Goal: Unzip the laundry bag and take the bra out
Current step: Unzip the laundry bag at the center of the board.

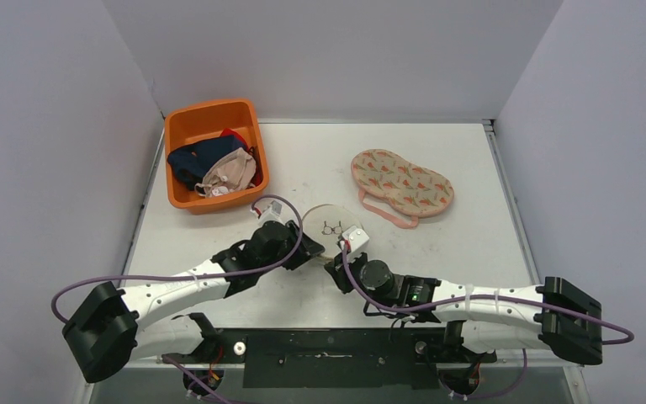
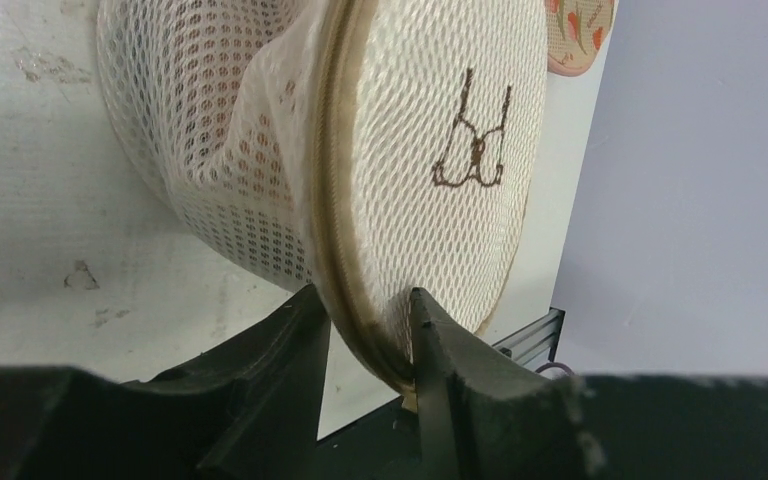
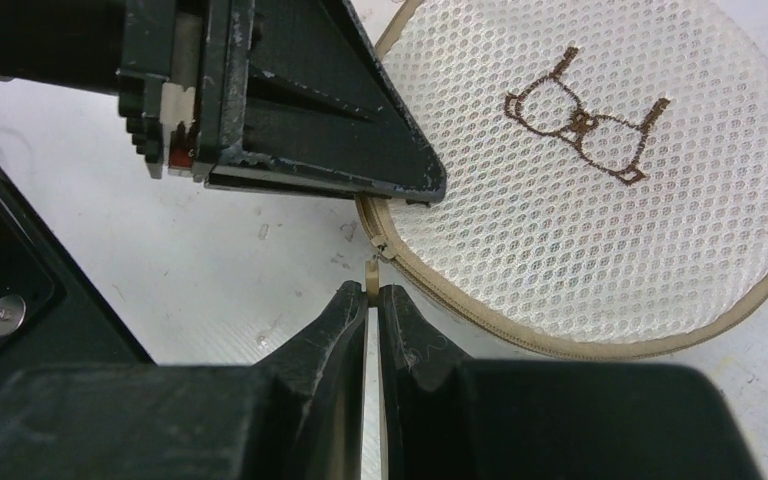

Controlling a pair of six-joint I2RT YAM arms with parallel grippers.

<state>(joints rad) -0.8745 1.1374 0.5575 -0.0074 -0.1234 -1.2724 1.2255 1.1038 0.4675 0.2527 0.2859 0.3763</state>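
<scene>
The laundry bag (image 1: 330, 227) is a round white mesh pouch with a tan zip rim and a brown bra drawing, lying between both arms. In the left wrist view the bag (image 2: 440, 130) stands on edge, and my left gripper (image 2: 370, 310) is closing across its zip rim, one finger on each side. My right gripper (image 3: 375, 292) is shut on the small tan zipper pull (image 3: 372, 272) at the bag's (image 3: 590, 190) near edge. One left gripper finger (image 3: 360, 150) lies just above that pull. The zip looks shut. The bra is hidden from view.
An orange bin (image 1: 187, 126) at the back left holds dark and beige garments. A peach, carrot-patterned padded case (image 1: 402, 181) with a pink strap lies at the back right. The table's black front rail (image 1: 328, 353) runs below the arms.
</scene>
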